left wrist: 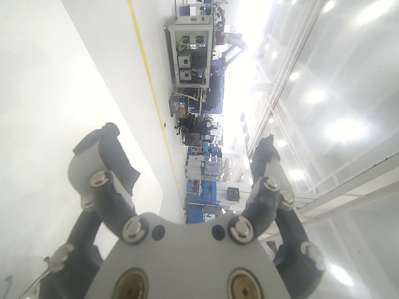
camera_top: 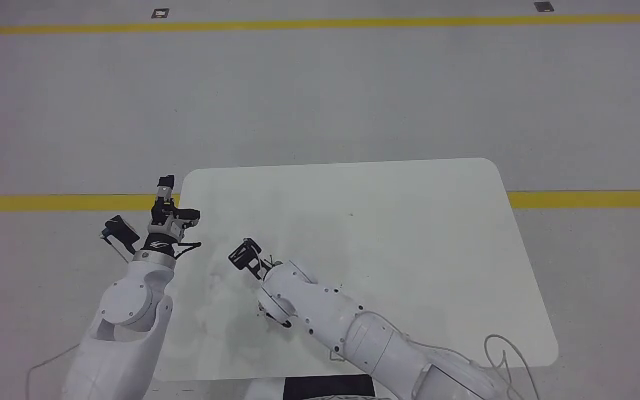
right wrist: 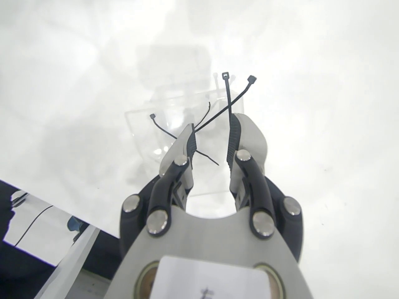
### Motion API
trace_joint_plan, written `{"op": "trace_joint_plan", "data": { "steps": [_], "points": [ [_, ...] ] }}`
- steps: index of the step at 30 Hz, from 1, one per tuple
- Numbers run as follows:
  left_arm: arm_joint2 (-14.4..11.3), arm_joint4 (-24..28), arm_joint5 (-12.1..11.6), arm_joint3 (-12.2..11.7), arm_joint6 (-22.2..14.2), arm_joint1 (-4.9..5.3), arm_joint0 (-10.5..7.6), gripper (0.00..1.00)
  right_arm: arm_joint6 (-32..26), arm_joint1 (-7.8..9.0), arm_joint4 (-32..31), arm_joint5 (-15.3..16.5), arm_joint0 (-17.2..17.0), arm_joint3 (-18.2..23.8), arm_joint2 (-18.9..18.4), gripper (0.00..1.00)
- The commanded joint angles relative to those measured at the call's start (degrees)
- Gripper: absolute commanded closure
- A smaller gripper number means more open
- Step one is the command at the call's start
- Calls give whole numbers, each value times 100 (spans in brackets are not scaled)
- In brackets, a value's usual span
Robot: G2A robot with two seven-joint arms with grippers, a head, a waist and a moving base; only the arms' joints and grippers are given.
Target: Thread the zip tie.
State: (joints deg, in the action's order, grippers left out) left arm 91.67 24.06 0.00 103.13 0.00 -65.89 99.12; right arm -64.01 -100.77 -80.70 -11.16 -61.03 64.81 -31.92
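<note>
Several black zip ties (right wrist: 229, 101) lie crossed in a clear plastic box (right wrist: 140, 129) on the white table (camera_top: 400, 230). My right gripper (right wrist: 213, 130) hangs open just above them. Its ribbed fingers (right wrist: 233, 135) stand on either side of the crossing ties, and nothing is clamped between them. From above, the right gripper (camera_top: 244, 253) sits over the table's front-left part. The left gripper (left wrist: 187, 138) is wide open and holds nothing. It points out past the table's left edge toward the room. In the top view the left gripper (camera_top: 160, 208) is at the table's left edge.
The table's rounded far-left corner (camera_top: 195, 175) lies just beyond the left gripper. A yellow floor line (camera_top: 60, 202) runs behind the table. A thin cable (camera_top: 505, 355) loops near the front right corner.
</note>
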Motion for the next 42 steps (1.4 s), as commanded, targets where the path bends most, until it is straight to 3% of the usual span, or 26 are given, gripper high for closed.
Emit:
{"op": "trace_joint_plan", "data": {
  "steps": [1, 11, 19, 29, 42],
  "points": [
    [0, 0, 0, 0, 0, 0, 0, 0, 39, -26, 44, 19, 24, -97, -8, 75],
    [0, 0, 0, 0, 0, 0, 0, 0, 265, -136, 336, 243, 99, -371, -75, 74],
    [0, 0, 0, 0, 0, 0, 0, 0, 189, -94, 22, 89, -51, -54, -147, 74],
    [0, 0, 0, 0, 0, 0, 0, 0, 163, 10, -236, 212, -294, 337, -349, 75],
    [0, 0, 0, 0, 0, 0, 0, 0, 336, -29, 34, 480, -259, 152, -503, 78]
  ]
}}
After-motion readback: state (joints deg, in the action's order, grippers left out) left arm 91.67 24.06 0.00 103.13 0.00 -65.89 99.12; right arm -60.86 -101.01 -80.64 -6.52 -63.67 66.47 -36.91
